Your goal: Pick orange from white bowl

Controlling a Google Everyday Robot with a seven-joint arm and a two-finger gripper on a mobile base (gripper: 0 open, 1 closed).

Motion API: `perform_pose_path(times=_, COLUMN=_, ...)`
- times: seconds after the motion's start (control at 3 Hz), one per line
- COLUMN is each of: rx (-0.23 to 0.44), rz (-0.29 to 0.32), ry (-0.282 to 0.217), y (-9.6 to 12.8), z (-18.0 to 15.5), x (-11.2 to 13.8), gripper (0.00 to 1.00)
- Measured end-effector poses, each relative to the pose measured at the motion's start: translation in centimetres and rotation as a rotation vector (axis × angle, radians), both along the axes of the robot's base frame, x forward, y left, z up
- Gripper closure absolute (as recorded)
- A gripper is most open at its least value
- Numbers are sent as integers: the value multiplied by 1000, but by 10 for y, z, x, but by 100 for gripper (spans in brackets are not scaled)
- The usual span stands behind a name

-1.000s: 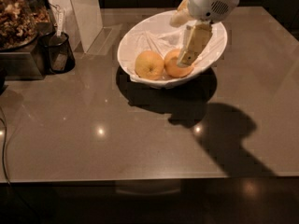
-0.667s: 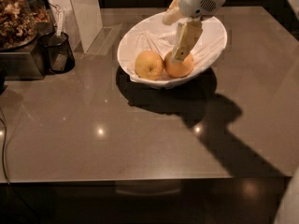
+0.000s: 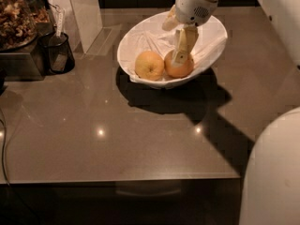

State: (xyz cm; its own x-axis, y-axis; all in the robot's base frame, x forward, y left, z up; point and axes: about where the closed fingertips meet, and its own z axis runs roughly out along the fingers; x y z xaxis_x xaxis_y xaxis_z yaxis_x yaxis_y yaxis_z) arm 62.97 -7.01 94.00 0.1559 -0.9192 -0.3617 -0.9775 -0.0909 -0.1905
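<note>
The white bowl with its thin wrinkly liner stands at the back middle of the brown table. Two fruits lie in it side by side. The deep orange one, the orange, is on the right. A paler yellow-orange fruit with a stem dimple is on the left. My gripper comes down from the white wrist at the top into the bowl. It sits right at the top front of the orange and covers part of it. The orange still rests in the bowl.
A black cup with a utensil and a container of mixed snacks stand at the back left beside a white pillar. A white robot body part fills the lower right. The table's front edge runs across the bottom.
The gripper has moved left and down inside the bowl, from the orange's upper right further onto it. The white robot part has come into view at the lower right.
</note>
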Motion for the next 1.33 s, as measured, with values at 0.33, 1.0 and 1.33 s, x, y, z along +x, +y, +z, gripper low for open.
perform_pose_path(times=0.33, rx=-51, rz=13, ry=28, y=0, z=-22, x=8, gripper=20)
perform_pose_path(times=1.0, rx=-113, rz=41, ry=69, y=1, z=-56, x=19, gripper=21)
perform_pose_path(times=1.33, rx=-156, rz=48, ry=83, y=-3, z=-69, x=23, gripper=20)
